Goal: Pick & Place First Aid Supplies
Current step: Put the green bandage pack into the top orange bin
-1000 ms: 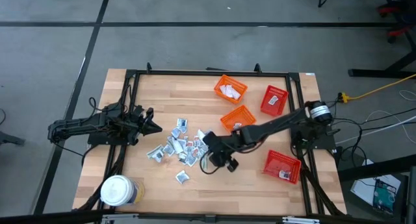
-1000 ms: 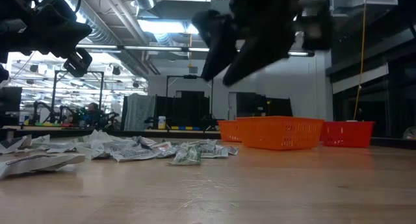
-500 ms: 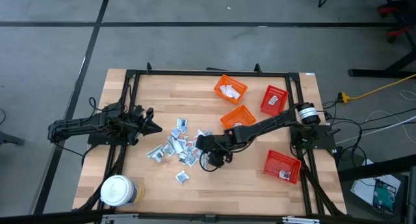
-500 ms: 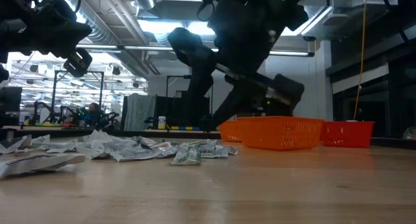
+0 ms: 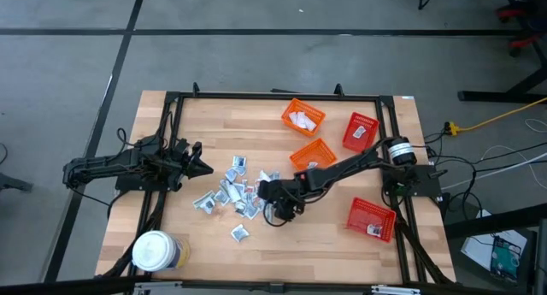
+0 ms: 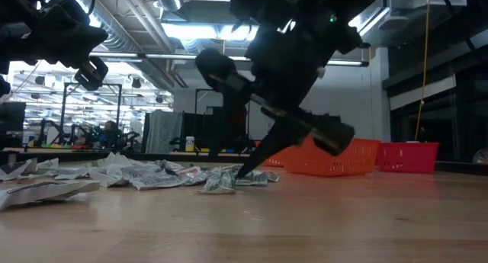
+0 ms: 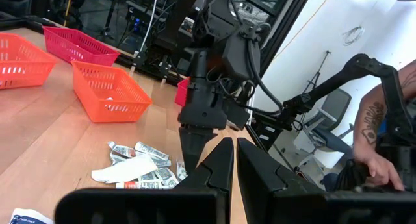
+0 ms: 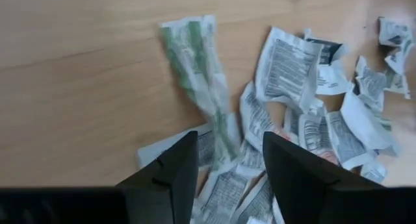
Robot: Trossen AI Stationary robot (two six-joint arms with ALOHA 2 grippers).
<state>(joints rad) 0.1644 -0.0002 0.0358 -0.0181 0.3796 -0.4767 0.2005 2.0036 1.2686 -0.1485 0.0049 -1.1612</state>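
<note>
The first aid supplies lie as a loose heap of small silvery-white sachets on the wooden table's middle left; one stray sachet lies nearer the front edge. My right gripper reaches in from the right, slanting down, and stands open over the heap's right edge. In the right wrist view its two fingers straddle printed sachets, next to a green-printed one. In the low view a fingertip comes down to the heap. My left gripper waits shut at the table's left, level, clear of the sachets. My right gripper comes at the heap's right edge from above, slanting from the table's right, with sachets lying under the gap between its fingers. Whether the fingertips touch them, I cannot tell.
Two orange baskets and a red one stand at the back right, and another red basket at the front right. A white-lidded jar stands at the front left corner. Bare wood lies in front of the heap.
My right gripper has come down and a little toward the table's left, onto the right edge of the sachet heap, rolling about its own axis on the way. Its fingers have kept the same gap. The sachets have not visibly shifted.
</note>
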